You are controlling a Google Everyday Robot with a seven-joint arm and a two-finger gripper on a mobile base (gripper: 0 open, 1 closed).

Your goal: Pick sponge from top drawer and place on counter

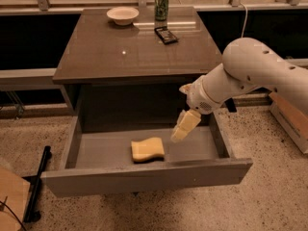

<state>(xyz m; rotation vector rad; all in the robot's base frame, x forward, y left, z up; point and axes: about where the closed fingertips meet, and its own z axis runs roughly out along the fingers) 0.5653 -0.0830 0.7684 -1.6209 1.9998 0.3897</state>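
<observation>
The pale yellow sponge (147, 149) lies flat on the floor of the open top drawer (144, 176), near its middle. The white arm reaches in from the right. Its cream-coloured gripper (185, 126) hangs over the drawer's right half, pointing down and left, a little right of and above the sponge and apart from it. It holds nothing. The glossy dark counter (115, 49) is the cabinet top above the drawer.
On the counter's far side stand a white bowl (122, 15), a green can (161, 5) and a small dark flat object (166, 34). A cardboard box (291, 117) sits on the floor at the right. A black stand (37, 186) lies at the left.
</observation>
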